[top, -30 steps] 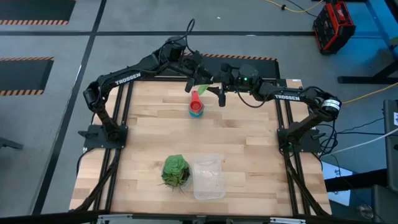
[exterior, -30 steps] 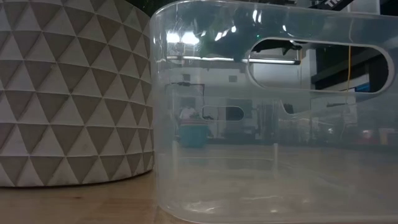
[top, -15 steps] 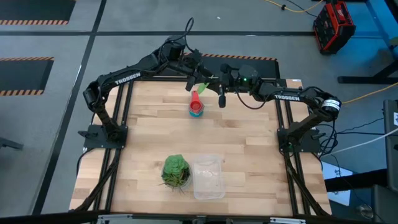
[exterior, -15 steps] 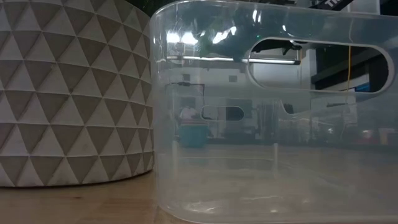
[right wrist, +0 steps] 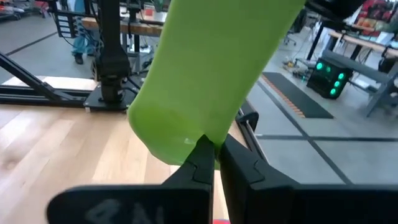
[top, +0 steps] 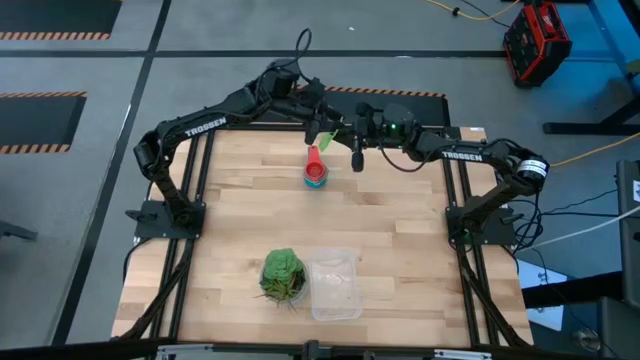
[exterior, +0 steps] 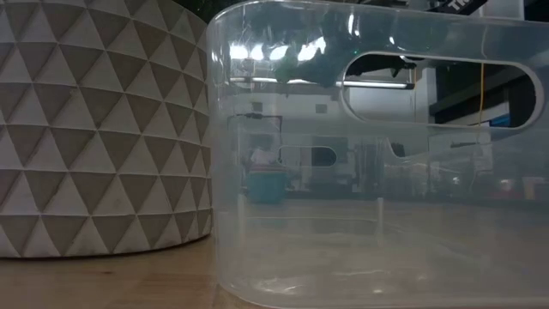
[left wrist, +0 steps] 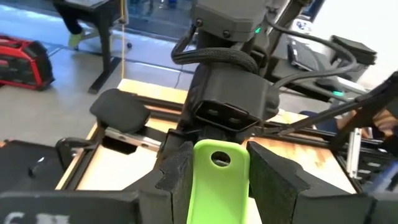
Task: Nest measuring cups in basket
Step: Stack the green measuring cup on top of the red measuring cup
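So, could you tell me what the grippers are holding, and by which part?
The left gripper clamps the green measuring cup by its handle, near the hanging hole. The right gripper looks shut at the cup's edge; a firm hold cannot be confirmed.

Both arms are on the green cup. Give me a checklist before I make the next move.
1. Left gripper holds the green cup: ok, the handle sits between its fingers.
2. Right gripper holds the same cup: ok, its fingers pinch the cup's edge.
3. Basket ready to receive: ok, no cups inside.
4. Leafy ball apart from the basket: cannot tell, it sits right beside it.
5. Remaining cups: ok, stacked on the table near both grippers.
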Robot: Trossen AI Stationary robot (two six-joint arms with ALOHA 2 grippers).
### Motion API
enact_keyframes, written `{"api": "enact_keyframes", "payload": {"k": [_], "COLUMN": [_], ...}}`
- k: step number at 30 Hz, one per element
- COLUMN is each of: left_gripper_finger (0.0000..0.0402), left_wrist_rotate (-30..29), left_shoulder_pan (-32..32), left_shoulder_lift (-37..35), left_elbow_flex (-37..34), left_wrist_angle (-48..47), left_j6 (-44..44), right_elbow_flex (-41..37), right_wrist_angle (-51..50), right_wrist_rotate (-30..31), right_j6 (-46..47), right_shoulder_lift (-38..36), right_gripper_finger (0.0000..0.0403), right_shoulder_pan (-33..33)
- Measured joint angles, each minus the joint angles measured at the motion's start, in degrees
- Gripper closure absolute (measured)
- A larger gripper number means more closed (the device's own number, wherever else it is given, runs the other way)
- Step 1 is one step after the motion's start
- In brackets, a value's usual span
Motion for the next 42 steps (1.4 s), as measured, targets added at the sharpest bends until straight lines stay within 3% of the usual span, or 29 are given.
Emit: {"api": "enact_keyframes", "payload": {"k": [14, 27, 33, 42], "left_gripper_finger": [0.0267, 0.0267, 0.0267, 0.0266], "left_wrist_rotate": [-3.0, -15.7, -21.6, -21.5], "left_shoulder_pan": [0.1, 0.6, 3.1, 9.1], "left_shoulder_lift": [0.1, 0.1, -0.2, -6.4], "left_elbow_flex": [-0.2, -0.1, -0.1, 0.0], "left_wrist_angle": [-3.6, -3.7, -4.7, -17.8], "left_j6": [1.9, 7.3, 12.0, 21.3], "right_elbow_flex": [0.2, 0.0, 0.0, 0.2], "right_wrist_angle": [-7.9, -19.9, -25.1, -28.0], "right_wrist_rotate": [4.7, 11.6, 11.6, 11.5], "right_j6": [0.2, 0.5, 5.9, 15.7], "right_shoulder_lift": [-0.1, 0.0, 0.0, 0.0], "right_gripper_finger": [0.0389, 0.0389, 0.0389, 0.0389], "right_shoulder_pan": [0.1, 0.0, 0.0, 0.0]}}
